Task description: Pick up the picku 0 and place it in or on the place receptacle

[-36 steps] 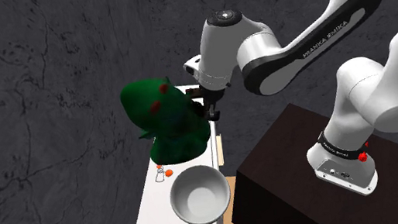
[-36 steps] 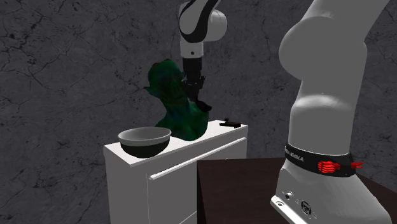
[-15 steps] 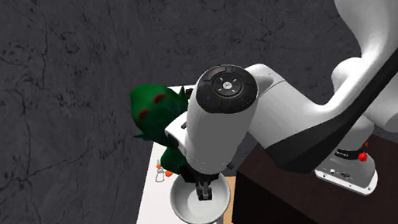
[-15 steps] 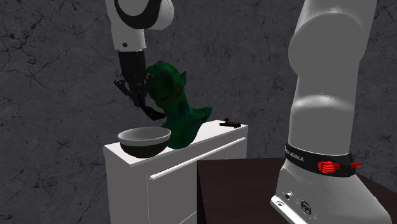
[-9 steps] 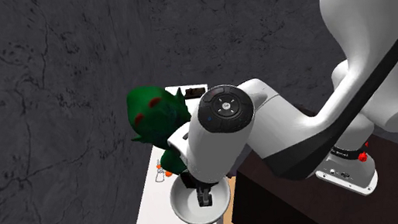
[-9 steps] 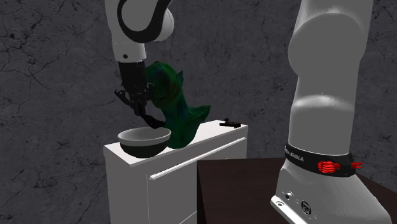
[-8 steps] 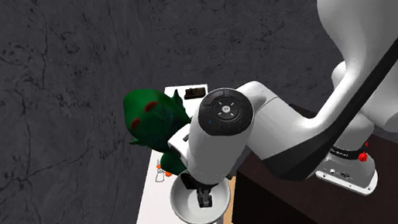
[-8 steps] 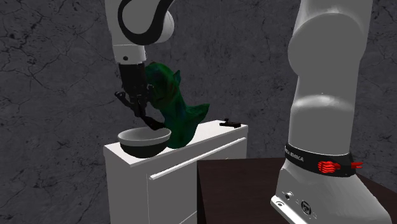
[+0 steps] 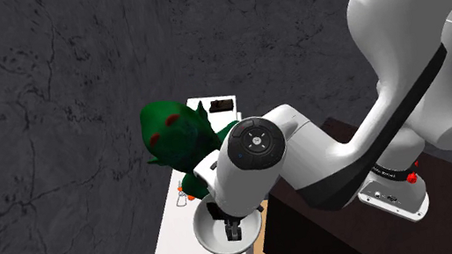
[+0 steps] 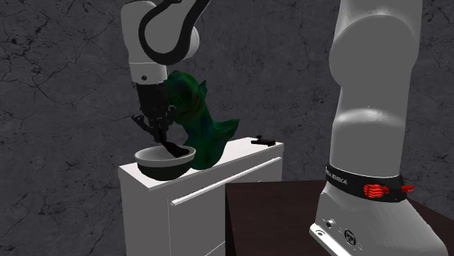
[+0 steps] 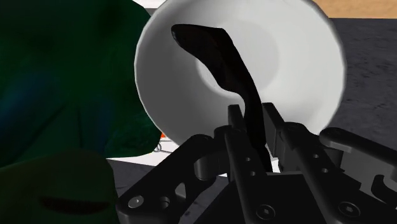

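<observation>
You have the end effector (image 11: 254,121) clenched on the stem of a black curved utensil (image 11: 216,54). The utensil's broad tip hangs within the mouth of the white bowl (image 11: 312,63); whether it touches the bowl cannot be told. The bowl sits on the white worktop (image 10: 247,154), just beside a dark green figure (image 10: 200,116). A small black item (image 10: 263,141) lies well apart from the bowl, at the other end of the worktop.
</observation>
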